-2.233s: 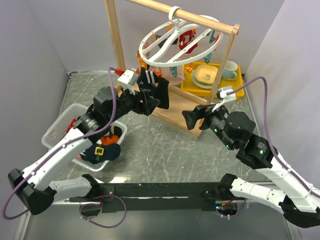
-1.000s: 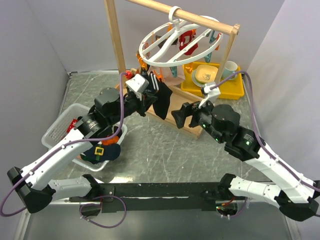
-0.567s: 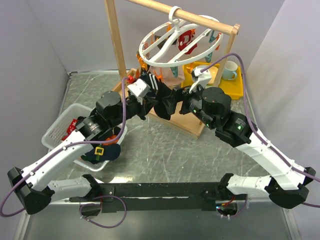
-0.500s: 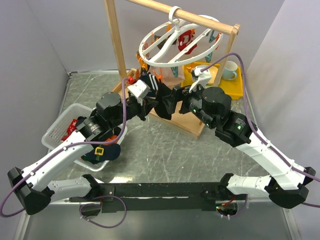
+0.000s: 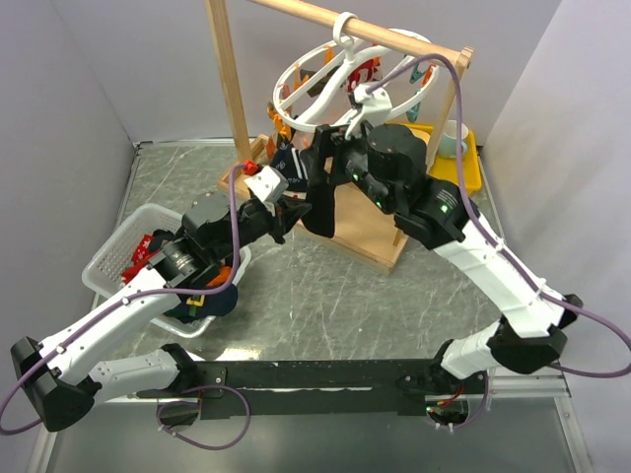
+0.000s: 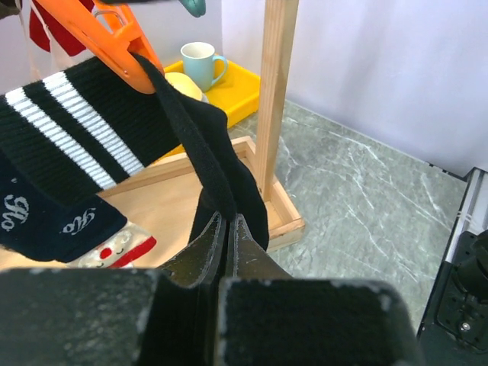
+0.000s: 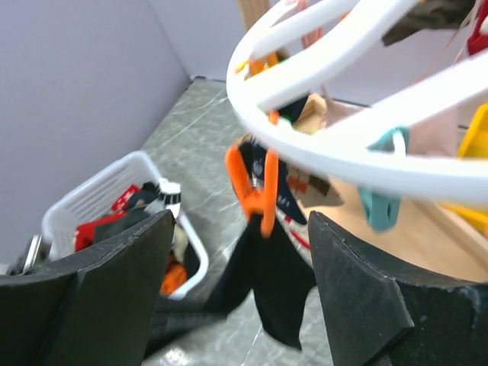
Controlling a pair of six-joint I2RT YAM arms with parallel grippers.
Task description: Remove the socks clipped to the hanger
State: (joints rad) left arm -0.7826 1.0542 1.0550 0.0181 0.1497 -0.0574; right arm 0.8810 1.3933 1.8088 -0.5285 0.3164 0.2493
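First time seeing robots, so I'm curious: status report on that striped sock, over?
Left jaws shut on black striped sock. Right jaws open, framing orange clip. Sock still pegged to white hanger. Wooden post close beside.

Right gripper (image 7: 240, 229) now up at the orange clip (image 7: 255, 191), fingers (image 7: 122, 282) seemingly narrower

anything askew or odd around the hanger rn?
The white hanger ring looks tilted, its left-arm side dipping low. The black striped sock is stretched taut between its orange clip and the shut left gripper, not yet unclipped. Nothing spilled or damaged.
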